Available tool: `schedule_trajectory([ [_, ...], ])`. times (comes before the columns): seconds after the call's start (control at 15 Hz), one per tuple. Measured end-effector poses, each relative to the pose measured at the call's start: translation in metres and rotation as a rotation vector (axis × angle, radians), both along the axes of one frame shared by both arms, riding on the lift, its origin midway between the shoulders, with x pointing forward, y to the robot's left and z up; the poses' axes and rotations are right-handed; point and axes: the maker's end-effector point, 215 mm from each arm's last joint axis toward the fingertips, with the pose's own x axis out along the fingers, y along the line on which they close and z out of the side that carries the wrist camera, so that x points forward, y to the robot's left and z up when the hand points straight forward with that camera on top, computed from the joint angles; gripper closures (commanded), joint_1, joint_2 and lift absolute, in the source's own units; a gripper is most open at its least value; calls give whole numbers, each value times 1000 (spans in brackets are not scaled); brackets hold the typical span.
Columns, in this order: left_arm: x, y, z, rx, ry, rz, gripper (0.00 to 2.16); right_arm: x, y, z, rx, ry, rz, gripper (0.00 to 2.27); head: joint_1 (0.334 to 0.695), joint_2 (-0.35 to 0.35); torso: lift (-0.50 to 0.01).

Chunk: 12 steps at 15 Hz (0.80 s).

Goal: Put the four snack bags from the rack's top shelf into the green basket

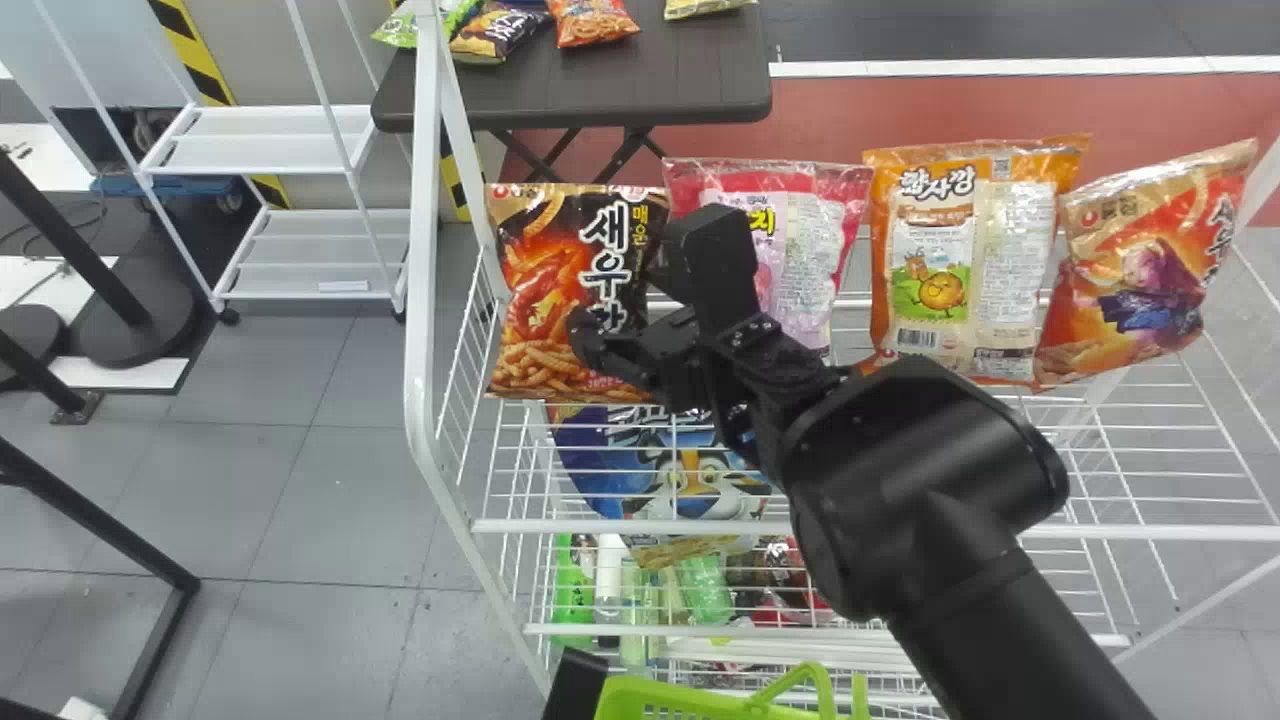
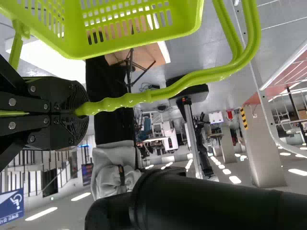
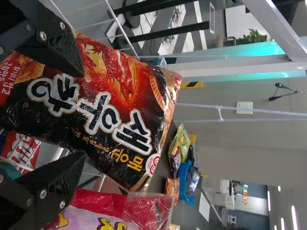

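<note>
With 12 o'clock straight ahead of the robot, the fingers (image 3: 60, 45) of the right gripper (image 1: 616, 302) are spaced apart, in front of the black-and-red shrimp snack bag (image 3: 115, 96). This bag stands upright. Just beside it, at 3 o'clock, is the pink snack bag (image 3: 148, 208). Farther off, toward 12 o'clock, the dark table (image 3: 164, 165) carries an orange snack bag (image 3: 171, 187).

snack bags (image 1: 925, 270): glossy plastic (rather crinkled); green basket (image 2: 187, 19): smooth plastic; rack (image 1: 425, 200): painted metal; table (image 1: 600, 95): matt
</note>
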Motion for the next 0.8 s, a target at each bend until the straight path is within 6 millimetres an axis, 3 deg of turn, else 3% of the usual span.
schedule_trajectory([
  [0.13, 0, -1, 0, -6, 2, -3, 2145, -3, 1, -8, -15, 38, 27, 2074, 695, 87, 0],
  [0.4, 2, 1, 2, -14, 3, 1, 2145, -14, 2, -16, -32, 78, 58, 2132, 695, 89, 0],
  [0.6, 8, 5, 0, -8, -4, 18, 2145, -35, 8, -3, -14, 56, 71, 2132, 695, 110, 0],
  [0.8, 14, 9, -1, 4, -15, 35, 2145, -66, 6, 27, 42, 39, 74, 2132, 695, 123, 0],
])
